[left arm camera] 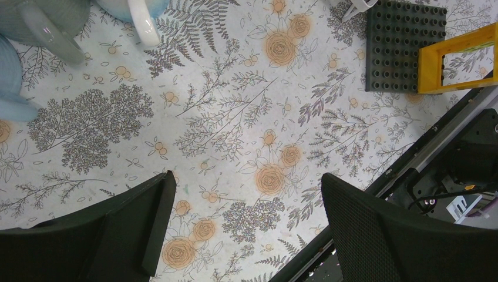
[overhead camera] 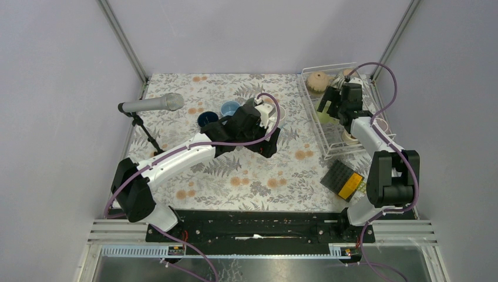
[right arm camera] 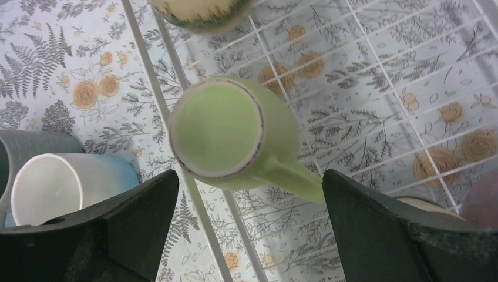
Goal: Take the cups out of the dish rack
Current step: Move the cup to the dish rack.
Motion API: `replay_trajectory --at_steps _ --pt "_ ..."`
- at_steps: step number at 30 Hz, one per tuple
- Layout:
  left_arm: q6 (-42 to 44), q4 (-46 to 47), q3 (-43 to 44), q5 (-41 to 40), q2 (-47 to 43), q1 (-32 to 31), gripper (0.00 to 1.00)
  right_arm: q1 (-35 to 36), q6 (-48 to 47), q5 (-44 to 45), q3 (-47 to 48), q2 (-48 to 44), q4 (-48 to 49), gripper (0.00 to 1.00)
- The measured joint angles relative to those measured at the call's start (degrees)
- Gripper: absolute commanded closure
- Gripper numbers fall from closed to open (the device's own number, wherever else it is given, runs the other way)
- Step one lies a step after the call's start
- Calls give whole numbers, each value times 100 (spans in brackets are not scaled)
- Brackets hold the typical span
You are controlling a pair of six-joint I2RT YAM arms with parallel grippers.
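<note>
The white wire dish rack [overhead camera: 313, 117] stands at the right of the table. A green mug [overhead camera: 325, 109] stands upside down in it by the left rim. My right gripper [overhead camera: 333, 104] hovers over that mug, open and not touching; the right wrist view shows the green mug [right arm camera: 229, 129] just ahead of the open gripper [right arm camera: 249, 179]. A tan mug [overhead camera: 317, 82] sits at the rack's far end and another pale mug [overhead camera: 350, 138] at its near end. My left gripper [overhead camera: 268, 142] is open and empty over the tablecloth [left arm camera: 248, 179]. Dark blue [overhead camera: 207, 118] and light blue [overhead camera: 230, 108] mugs stand on the table.
A microphone on a stand [overhead camera: 152, 104] is at the left. A black-and-orange square pad [overhead camera: 343, 179] lies near the rack's front corner and shows in the left wrist view [left arm camera: 405, 47]. Grey [right arm camera: 29, 147] and light blue [right arm camera: 59, 182] mugs stand just outside the rack rim [right arm camera: 151, 76].
</note>
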Motion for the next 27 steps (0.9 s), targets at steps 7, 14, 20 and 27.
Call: replay_trajectory --at_steps 7,14,20,27 --pt "0 11 0 2 0 0 1 0 -210 -245 -2 2 356 0" --pt "2 11 0 2 0 0 1 0 -199 -487 -2 83 363 0" --pt "0 11 0 2 0 0 1 0 -109 -695 -24 94 376 0" --pt "0 11 0 2 0 0 1 -2 109 -868 -66 92 422 0"
